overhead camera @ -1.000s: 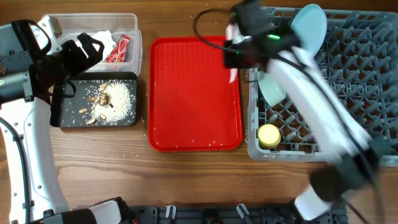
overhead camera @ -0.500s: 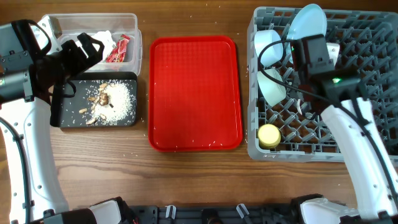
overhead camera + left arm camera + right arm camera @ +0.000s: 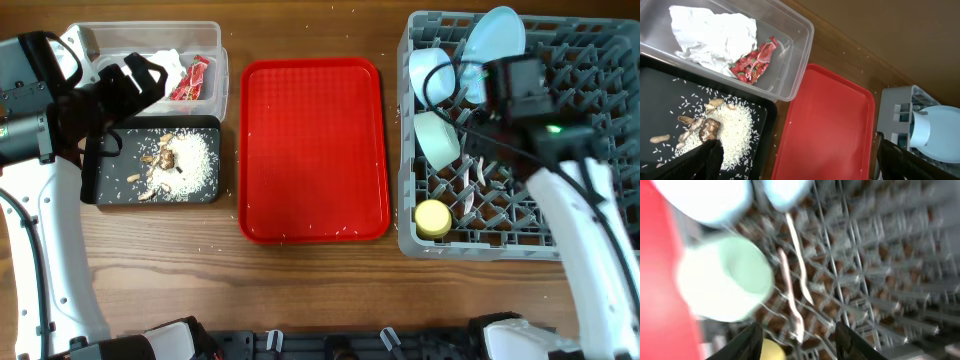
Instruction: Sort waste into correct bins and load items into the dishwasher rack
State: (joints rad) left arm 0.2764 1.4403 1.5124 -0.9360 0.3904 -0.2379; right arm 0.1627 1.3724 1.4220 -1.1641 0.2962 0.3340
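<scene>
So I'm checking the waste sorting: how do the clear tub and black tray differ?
The clear tub is see-through with taller walls; the black tray is opaque and shallower. The tub holds a crumpled napkin and a red wrapper; the tray holds rice and brownish scraps. Both are rectangular and similar in footprint.

Overhead looks straight down, taking in the whole worktop point(image 3: 300, 290). Left wrist sits high, tilted across the clear tub point(image 3: 799, 70) and black tray point(image 3: 655, 95) toward the red tray point(image 3: 830, 125), with a corner of the dishwasher rack point(image 3: 895, 102) just in, all shared with overhead. Right wrist's close above that rack, blurred, facing down.
</scene>
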